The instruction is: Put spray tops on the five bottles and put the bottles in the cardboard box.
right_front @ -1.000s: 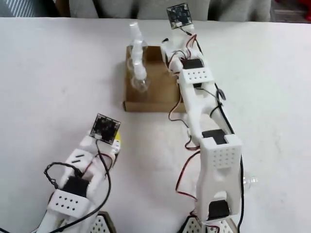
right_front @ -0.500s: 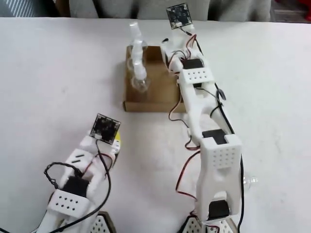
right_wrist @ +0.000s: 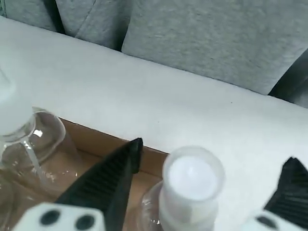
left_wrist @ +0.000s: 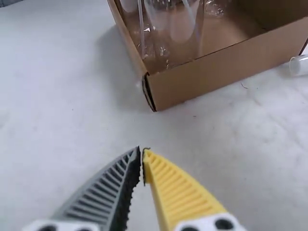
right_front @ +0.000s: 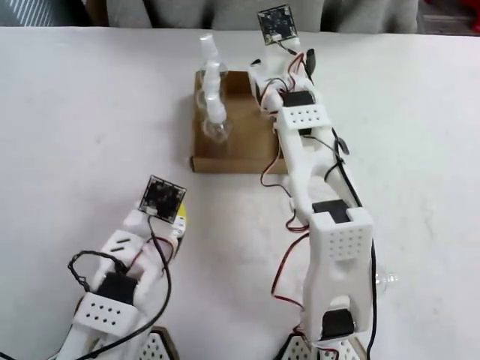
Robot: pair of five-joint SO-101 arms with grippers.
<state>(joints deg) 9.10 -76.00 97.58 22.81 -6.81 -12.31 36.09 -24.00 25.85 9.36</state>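
The cardboard box stands at the middle back of the table. Several clear bottles with spray tops stand along its left side, also seen as bottles in the left wrist view. My right gripper hangs over the box's far right corner. It is open, its black fingers spread wide on either side of a capped bottle standing in the box. My left gripper is shut and holds nothing. It rests low over the table near the left arm's base, short of the box.
A small clear piece lies on the table by the box's near wall. Another clear piece lies beside the right arm's base. Grey cloth hangs behind the table's far edge. The white table spreads wide to the left.
My right gripper's black finger has swung outward, so the gripper has opened around the bottle in the box. The left arm has not moved.
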